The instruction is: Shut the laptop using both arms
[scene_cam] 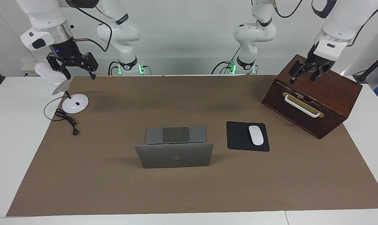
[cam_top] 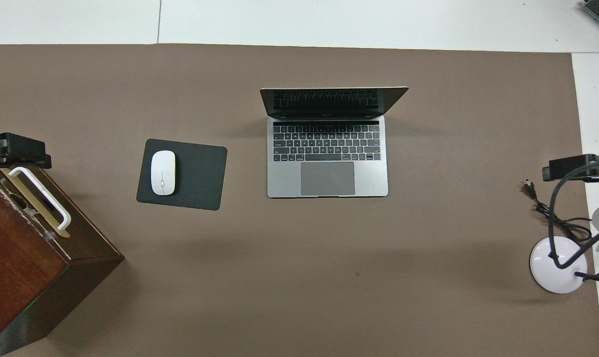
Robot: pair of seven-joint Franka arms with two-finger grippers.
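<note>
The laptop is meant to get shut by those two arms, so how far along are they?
Nothing is done yet: the laptop stands open on the brown mat, its lid upright. Nothing is in hand either. The left pincer hangs open over the wooden box, and the right pincer hangs open over the desk lamp. Both must reach the lid and fold it down.

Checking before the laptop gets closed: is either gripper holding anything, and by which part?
Nothing is held. The left gripper hangs open over the wooden box, the right gripper open over the lamp; the laptop is untouched.
</note>
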